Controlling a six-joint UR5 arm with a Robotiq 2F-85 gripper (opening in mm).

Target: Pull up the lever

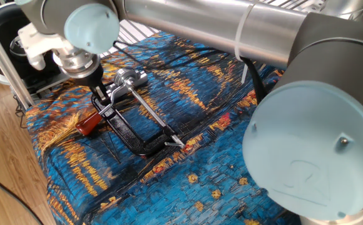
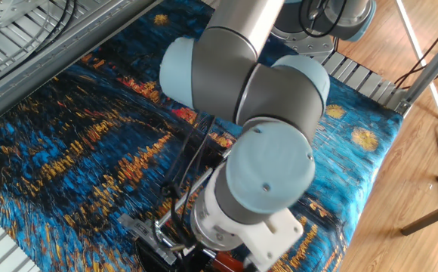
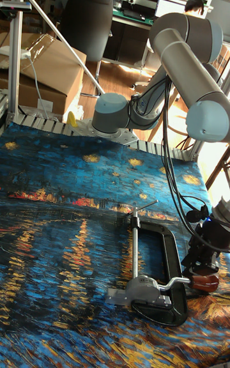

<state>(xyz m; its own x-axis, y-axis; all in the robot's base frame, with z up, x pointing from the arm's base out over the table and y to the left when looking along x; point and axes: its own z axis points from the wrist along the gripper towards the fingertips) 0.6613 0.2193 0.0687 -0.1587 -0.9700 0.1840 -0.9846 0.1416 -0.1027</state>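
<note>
A bench (image 1: 188,181) draped in a woven cloth (image 3: 57,240), painted in deep blue swirls with orange and yellow streaks, carries a black C-shaped clamp frame (image 1: 128,139) lying flat. A long thin silver rod (image 1: 153,114) runs along the frame's open side to a chunky cast-metal block (image 1: 129,77). The lever (image 1: 96,119), a slim silver bar ending in a glossy red-orange sleeve, sticks out from the frame's end beside that block, low against the cloth. The claw (image 1: 99,92) stands directly over the lever's metal part; whether its dark fingers grip it I cannot tell.
</note>
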